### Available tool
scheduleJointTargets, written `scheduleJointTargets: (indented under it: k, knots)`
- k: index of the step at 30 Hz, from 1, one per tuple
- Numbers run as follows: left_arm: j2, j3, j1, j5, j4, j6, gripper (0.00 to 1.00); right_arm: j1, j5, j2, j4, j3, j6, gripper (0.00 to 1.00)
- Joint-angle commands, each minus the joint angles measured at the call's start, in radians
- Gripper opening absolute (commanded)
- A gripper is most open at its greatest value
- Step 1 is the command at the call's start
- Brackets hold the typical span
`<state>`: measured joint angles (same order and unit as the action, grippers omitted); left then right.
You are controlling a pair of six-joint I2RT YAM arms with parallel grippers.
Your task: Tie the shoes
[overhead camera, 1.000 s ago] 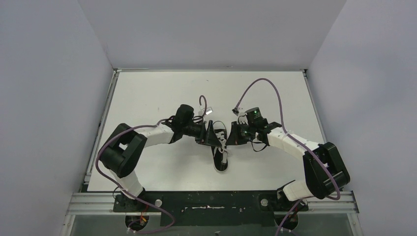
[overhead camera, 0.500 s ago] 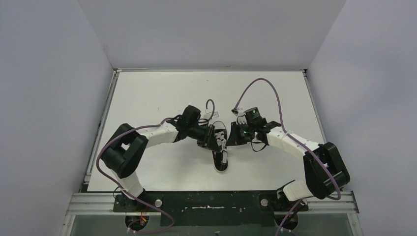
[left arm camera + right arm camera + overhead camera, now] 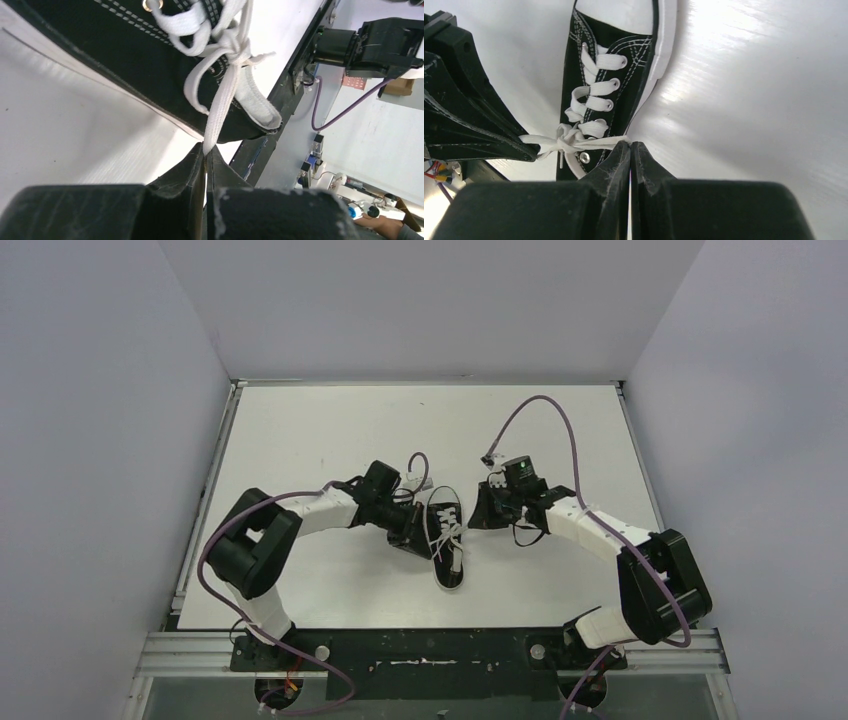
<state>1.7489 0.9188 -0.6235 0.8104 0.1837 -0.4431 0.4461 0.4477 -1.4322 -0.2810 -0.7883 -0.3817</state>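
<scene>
Currently: small black canvas low-top sneaker (image 3: 448, 558) lies on the white table (image 3: 300, 430), midway between the two arms. Its white toe cap points away from the bases and its heel points toward them.

- Left gripper (image 3: 205, 150): fingers pressed together on one strand of the flat white cotton laces (image 3: 220, 100). The strand runs straight and fairly taut from the fingertips up to the knot (image 3: 233, 46).
- Right gripper (image 3: 630, 145): jaws likewise closed, pinching the opposite strand where it leaves the shoe's side. That strand stretches level across the tongue to the same knot.
- Overhead view: the grippers flank the shoe, the left one just beside it and the right one a little farther off.
- Knot sits over the top eyelets and is bunched but not compact. A small slack loop hangs next to it in the left wrist view. Cannot tell whether the held strands are bow loops or single ends.

Step in hand, as I read it: cinching, with both strands gripped and drawn outward to close the knot.

Next move calls for an even, opposed pull, kept low along the table. The sneaker is light and unsecured, so a lopsided tug would likely drag or roll it rather than tighten anything. Once the knot beds down, release one side at a time.
</scene>
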Motion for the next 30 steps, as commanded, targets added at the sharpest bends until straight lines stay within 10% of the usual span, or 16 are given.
scheduleJointTargets:
  k: [1,30]
  knots:
    - [0.021,-0.014,0.012,-0.016,0.033,0.035,0.00,-0.027,-0.072,0.014,0.108,0.034,-0.028,0.00]
    - [0.076,0.012,0.051,-0.208,0.182,0.127,0.00,-0.142,-0.020,-0.065,0.183,0.079,-0.028,0.00]
